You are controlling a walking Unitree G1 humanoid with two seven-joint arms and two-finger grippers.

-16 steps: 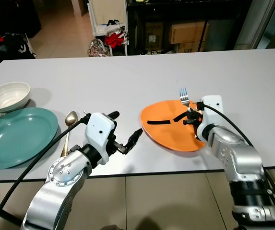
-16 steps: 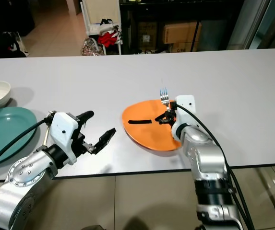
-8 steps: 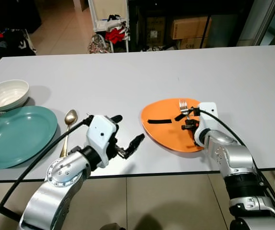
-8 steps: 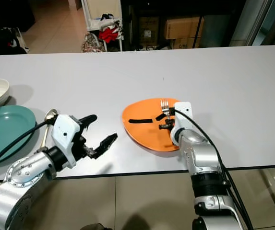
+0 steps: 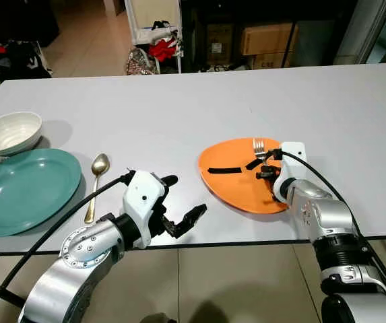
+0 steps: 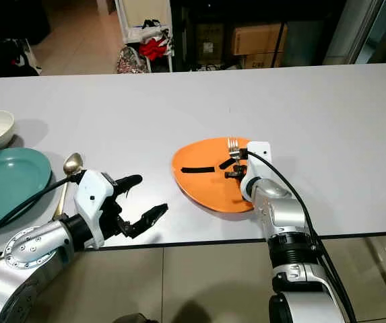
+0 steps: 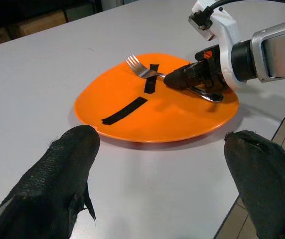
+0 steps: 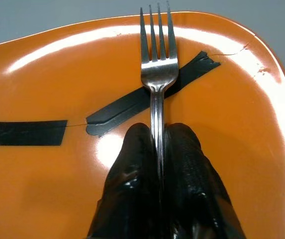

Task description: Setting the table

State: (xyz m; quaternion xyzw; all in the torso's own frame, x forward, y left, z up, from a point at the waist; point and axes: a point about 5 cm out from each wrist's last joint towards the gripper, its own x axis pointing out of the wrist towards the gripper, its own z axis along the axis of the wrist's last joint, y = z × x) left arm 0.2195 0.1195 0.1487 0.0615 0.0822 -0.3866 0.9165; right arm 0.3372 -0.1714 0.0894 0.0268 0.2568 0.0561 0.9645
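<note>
An orange plate (image 5: 236, 182) with black tape strips lies near the table's front edge. My right gripper (image 5: 265, 166) is shut on a silver fork (image 8: 157, 74), holding it low over the plate's right side with the tines pointing away from me. My left gripper (image 5: 182, 202) hovers open near the table's front edge, left of the orange plate, with nothing between its fingers (image 7: 70, 164). A gold spoon (image 5: 96, 182) lies on the table between my left arm and a teal plate (image 5: 21, 192).
A white bowl (image 5: 7, 133) sits behind the teal plate at the far left. The white table (image 5: 193, 108) stretches wide behind the plates. Beyond its far edge stand a shelf with boxes (image 5: 267, 37) and piles of clothes (image 5: 155, 47).
My right gripper has brought the fork down lower over the orange plate. My left gripper has drifted toward the table's front edge and slightly right. The camera shifted a little.
</note>
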